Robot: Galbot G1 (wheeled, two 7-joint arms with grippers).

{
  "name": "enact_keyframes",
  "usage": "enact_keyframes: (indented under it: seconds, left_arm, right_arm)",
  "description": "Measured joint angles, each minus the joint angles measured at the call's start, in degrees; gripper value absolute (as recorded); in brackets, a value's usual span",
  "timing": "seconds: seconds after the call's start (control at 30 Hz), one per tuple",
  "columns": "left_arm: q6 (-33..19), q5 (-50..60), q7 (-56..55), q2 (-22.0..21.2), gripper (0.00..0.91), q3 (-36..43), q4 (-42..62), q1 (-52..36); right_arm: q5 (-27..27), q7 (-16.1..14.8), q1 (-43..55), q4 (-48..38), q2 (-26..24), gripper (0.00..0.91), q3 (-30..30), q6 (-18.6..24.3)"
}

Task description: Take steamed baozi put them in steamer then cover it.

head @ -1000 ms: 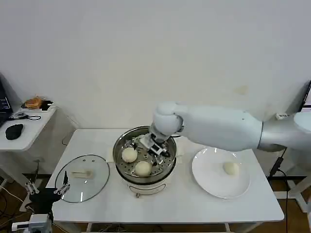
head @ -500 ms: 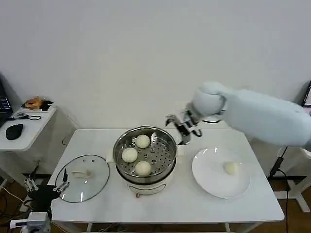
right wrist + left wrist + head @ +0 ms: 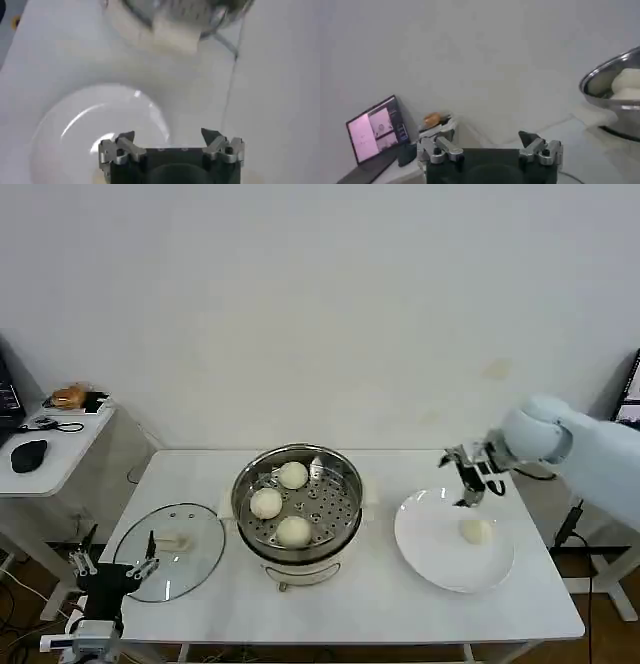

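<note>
The steamer (image 3: 330,502) stands mid-table with three steamed baozi on its perforated tray: one at the back (image 3: 293,474), one at the left (image 3: 266,502), one at the front (image 3: 294,531). Another baozi (image 3: 475,531) lies on the white plate (image 3: 430,536) at the right. My right gripper (image 3: 468,476) hovers open over the plate's back edge, holding nothing; its wrist view shows the open gripper (image 3: 168,135) above the plate (image 3: 75,125), with the steamer (image 3: 180,12) farther off. My left gripper (image 3: 110,569) waits open off the table's front left corner, beside the glass lid (image 3: 195,569).
The lid's pale knob (image 3: 172,541) faces up. A side desk (image 3: 60,449) at the left carries a mouse and small items. The left wrist view shows the open left gripper (image 3: 487,142), a laptop (image 3: 375,130) and the steamer rim (image 3: 610,82).
My right gripper let go of a baozi at the back of the steamer, then swung right and now hovers over the plate. The left gripper shifted slightly.
</note>
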Motion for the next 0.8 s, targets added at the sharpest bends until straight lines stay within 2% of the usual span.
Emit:
enact_keyframes:
  seconds: [0.4,0.8]
  left_arm:
    - [0.2,-0.1,0.0,0.7,0.907,-0.2,0.6,-0.1]
    - [0.2,-0.4,0.0,0.8,0.907,-0.8,1.9,-0.5]
  right_arm:
    - [-5.4,0.1,-13.4,-7.0,-0.4,0.907,9.3,0.4]
    - [-8.7,0.9,-19.3,-14.8,4.1,0.907,14.2,1.4]
